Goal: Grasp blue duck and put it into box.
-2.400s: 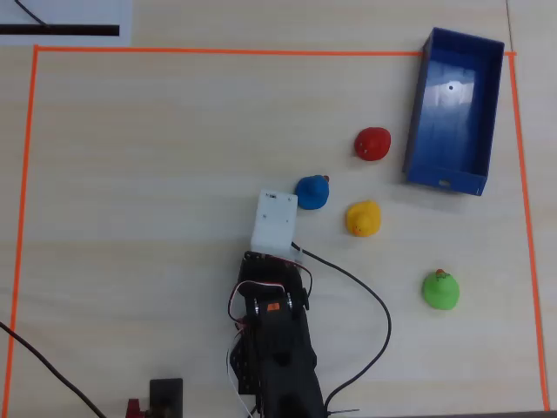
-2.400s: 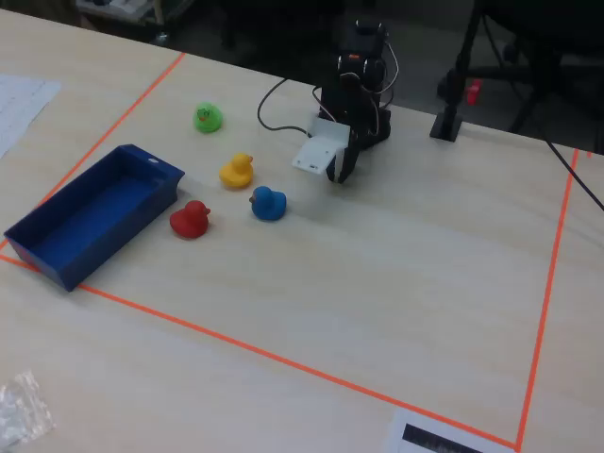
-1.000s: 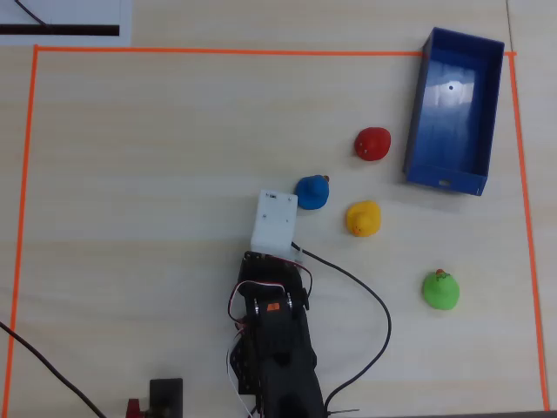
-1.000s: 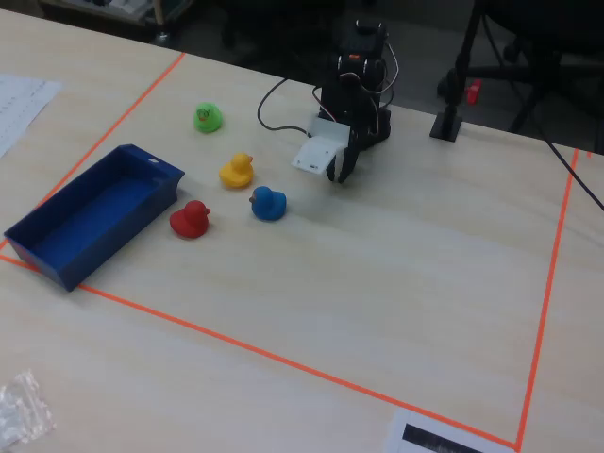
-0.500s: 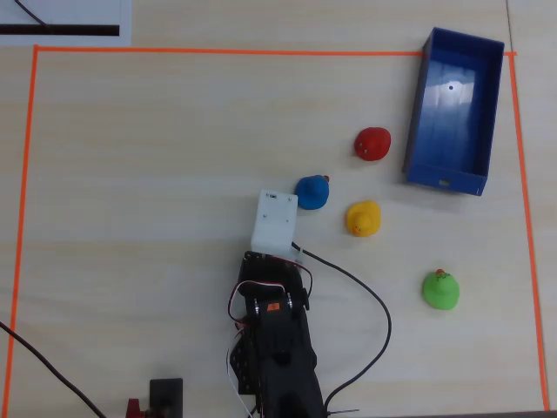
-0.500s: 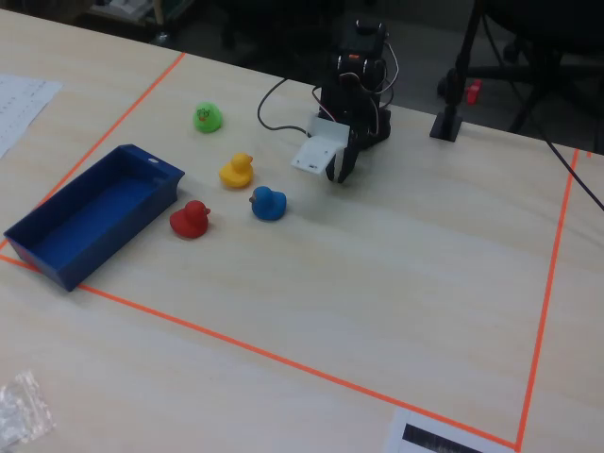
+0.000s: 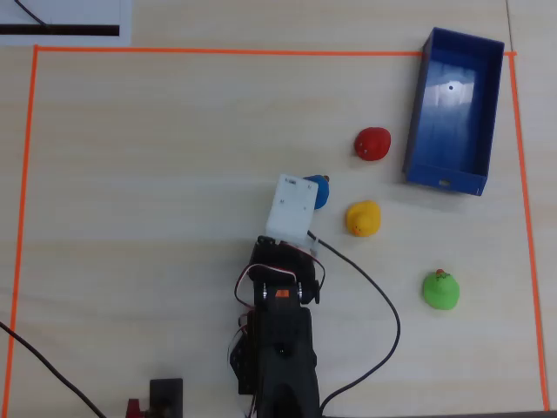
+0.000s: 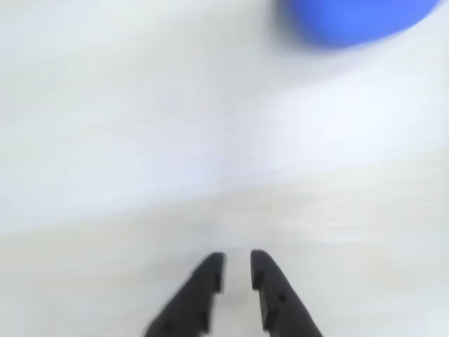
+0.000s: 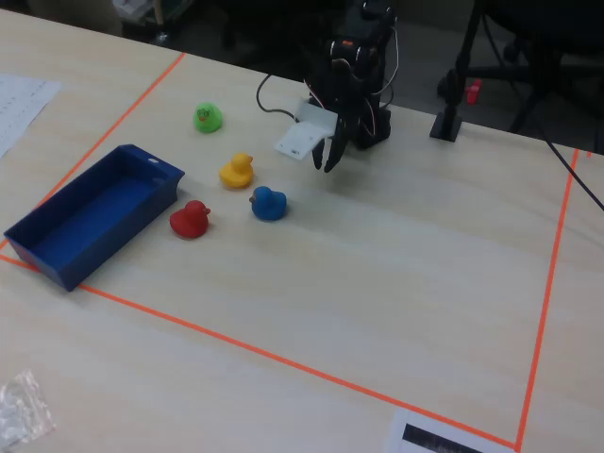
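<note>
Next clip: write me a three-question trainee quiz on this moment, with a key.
1. True or false: the blue duck already lies in the box.
2. In the fixed view, which duck stands nearest the box? A red B green C yellow
3. Fill in: in the wrist view the gripper fingertips are nearly ____.

Key:
1. False: it stands on the table, outside the box.
2. A: the red duck.
3. Shut: only a narrow gap shows, nothing between them.
</note>
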Controlling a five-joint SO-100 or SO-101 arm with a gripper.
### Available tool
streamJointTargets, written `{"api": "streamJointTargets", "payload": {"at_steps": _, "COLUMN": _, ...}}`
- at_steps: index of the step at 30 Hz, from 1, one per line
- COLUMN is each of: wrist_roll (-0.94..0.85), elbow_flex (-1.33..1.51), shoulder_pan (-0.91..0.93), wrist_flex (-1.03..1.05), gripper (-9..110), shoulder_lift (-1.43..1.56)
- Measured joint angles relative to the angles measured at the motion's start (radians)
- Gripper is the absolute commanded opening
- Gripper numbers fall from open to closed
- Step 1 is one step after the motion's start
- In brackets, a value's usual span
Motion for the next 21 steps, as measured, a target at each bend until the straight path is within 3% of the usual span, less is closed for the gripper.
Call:
{"api": "streamJointTargets", "payload": {"at_steps": 8, "wrist_roll": -0.186, "elbow_flex": -0.457, "shoulder_pan": 0.278, "wrist_flex": -0.224, "gripper": 38, "shoulder_lift": -0.417}}
{"api": "streamJointTargets", "payload": {"at_steps": 14, "wrist_roll": -0.259, "elbow_flex": -0.299, "shoulder_pan": 0.405, "wrist_flex": -0.538, "gripper": 38, "shoulder_lift": -0.578}}
{"api": "streamJointTargets", "payload": {"at_steps": 21, "wrist_roll": -0.270, "elbow_flex": -0.077, "shoulder_pan": 0.420, "wrist_flex": -0.822, "gripper": 38, "shoulder_lift": -0.652}}
